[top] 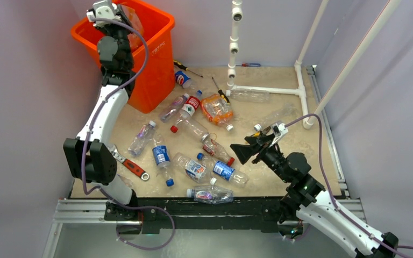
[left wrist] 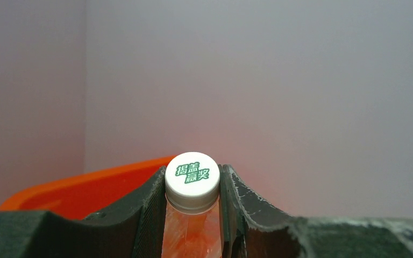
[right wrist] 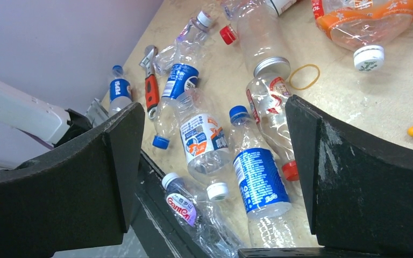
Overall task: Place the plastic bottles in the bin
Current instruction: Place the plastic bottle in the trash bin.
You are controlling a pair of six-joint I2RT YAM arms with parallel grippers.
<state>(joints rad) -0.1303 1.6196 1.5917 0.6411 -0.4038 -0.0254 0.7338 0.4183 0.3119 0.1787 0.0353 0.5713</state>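
Up high, the left gripper [left wrist: 193, 178] is pinched on the neck of a clear bottle [left wrist: 191, 228], its pads [left wrist: 151, 215] pressed to either side just below a white cap [left wrist: 192, 174] with green print. Behind it shows the orange rim of the bin [left wrist: 91, 183]. From above, this gripper hangs over the bin's mouth, and the bin stands at the far left corner of the table [top: 271, 75]. The right gripper [right wrist: 215, 134] is spread wide and holds nothing, hovering well above the near right part of the table. Between its jaws the wrist view shows loose bottles lying flat: a blue-label bottle [right wrist: 261, 183] with a blue cap, beside it a white-label bottle [right wrist: 201, 142], and a crushed bottle [right wrist: 185, 207] at the near edge. Farther out lie a red-cap bottle [right wrist: 269, 113], a Pepsi bottle [right wrist: 120, 88] and an orange bottle [right wrist: 371, 21]. A red-handled wrench [right wrist: 150, 86] lies among them, and a rubber band [right wrist: 305, 76] rests near the orange bottle. More bottles are scattered across the middle of the table, all outside the bin.
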